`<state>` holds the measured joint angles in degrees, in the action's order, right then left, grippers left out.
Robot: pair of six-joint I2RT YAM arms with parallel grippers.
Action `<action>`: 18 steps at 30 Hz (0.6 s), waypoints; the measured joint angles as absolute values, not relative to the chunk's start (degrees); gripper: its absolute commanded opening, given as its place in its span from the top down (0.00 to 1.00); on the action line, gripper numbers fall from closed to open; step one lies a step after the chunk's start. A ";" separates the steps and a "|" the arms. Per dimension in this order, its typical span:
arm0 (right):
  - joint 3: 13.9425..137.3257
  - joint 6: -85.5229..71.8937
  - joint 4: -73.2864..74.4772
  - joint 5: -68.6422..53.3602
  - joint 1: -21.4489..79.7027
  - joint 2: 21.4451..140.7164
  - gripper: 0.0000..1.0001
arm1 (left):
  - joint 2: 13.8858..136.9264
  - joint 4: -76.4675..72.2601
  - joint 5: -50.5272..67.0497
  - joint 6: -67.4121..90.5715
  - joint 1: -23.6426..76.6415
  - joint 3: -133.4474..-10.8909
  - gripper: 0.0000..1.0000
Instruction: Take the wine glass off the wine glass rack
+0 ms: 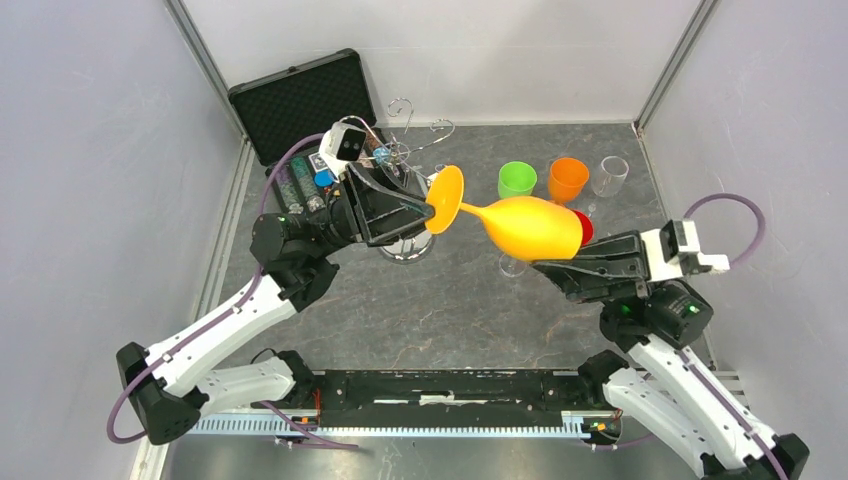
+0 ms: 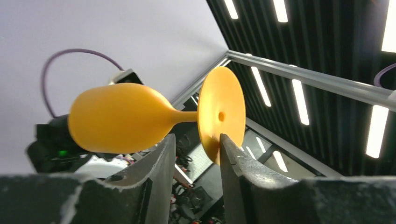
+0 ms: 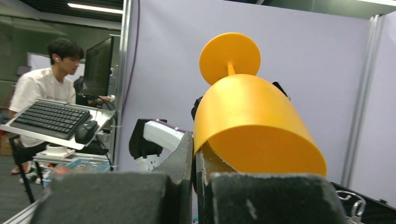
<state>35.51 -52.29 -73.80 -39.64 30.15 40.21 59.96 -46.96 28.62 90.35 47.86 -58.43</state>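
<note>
Just right of the wine glass rack (image 1: 407, 250), the wine glass (image 1: 525, 225) hung sideways, its rim pinched in the right claw (image 3: 194, 144) while the left claw (image 2: 196, 140) gaped around its foot, so that thin grip might slip.

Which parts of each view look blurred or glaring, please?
Top external: sharp and evenly lit, the wine glass rack base gleaming. Left wrist: left fingers soft up close, ceiling lights blown out, wine glass crisp. Right wrist: right fingers blurred, glass sharp.

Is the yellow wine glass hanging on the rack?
No, the right gripper holds the wine glass sideways in mid-air, beside the rack.
</note>
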 measured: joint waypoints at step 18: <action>69.82 -11.99 6.94 13.93 30.30 40.84 1.00 | 51.48 -18.44 25.30 56.97 47.62 -59.79 0.00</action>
